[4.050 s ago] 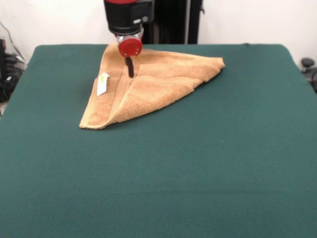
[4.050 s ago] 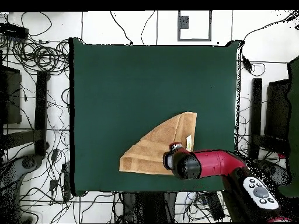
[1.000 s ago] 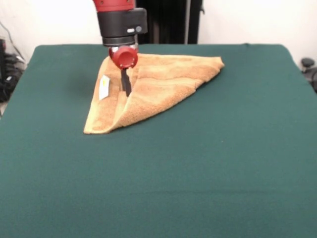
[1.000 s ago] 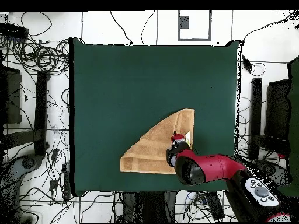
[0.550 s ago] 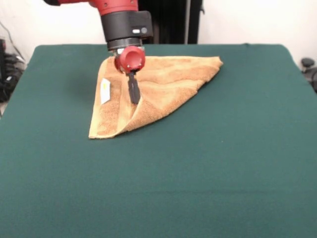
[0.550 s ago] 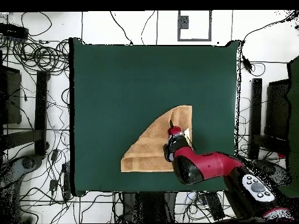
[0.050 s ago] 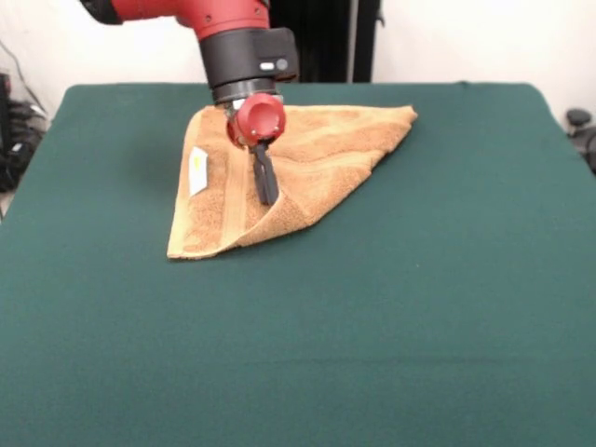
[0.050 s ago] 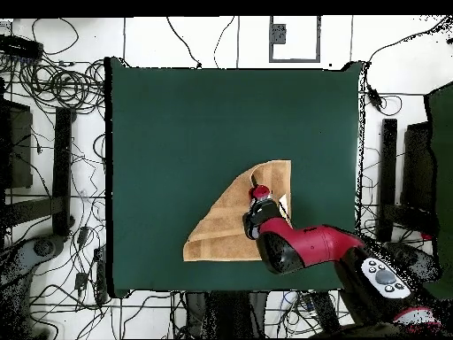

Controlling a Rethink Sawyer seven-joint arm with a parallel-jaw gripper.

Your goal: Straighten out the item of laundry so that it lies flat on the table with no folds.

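Note:
The item of laundry (image 7: 317, 154) is a tan-orange terry towel folded over into a rough triangle on the dark green table (image 7: 391, 326). A white label (image 7: 196, 170) shows near its left edge. My gripper (image 7: 268, 194) comes down onto the fold line, its dark fingers pressed together on the upper layer, which bulges up a little at that spot. In the overhead view the towel (image 8: 226, 232) lies near the table's (image 8: 177, 133) lower middle part. There the gripper (image 8: 259, 192) sits over the towel's upper right portion, and the red arm covers the towel's lower right corner.
The red and black arm (image 8: 310, 250) reaches in from the table's bottom right edge in the overhead view. Cables and stands (image 8: 62, 177) lie on the floor around the table. The towel's far edge is close to the table's back edge (image 7: 307, 86).
The gripper has moved toward the front view's camera and slightly right, taking the upper layer's fold edge with it. The towel's left corner has shifted a little forward.

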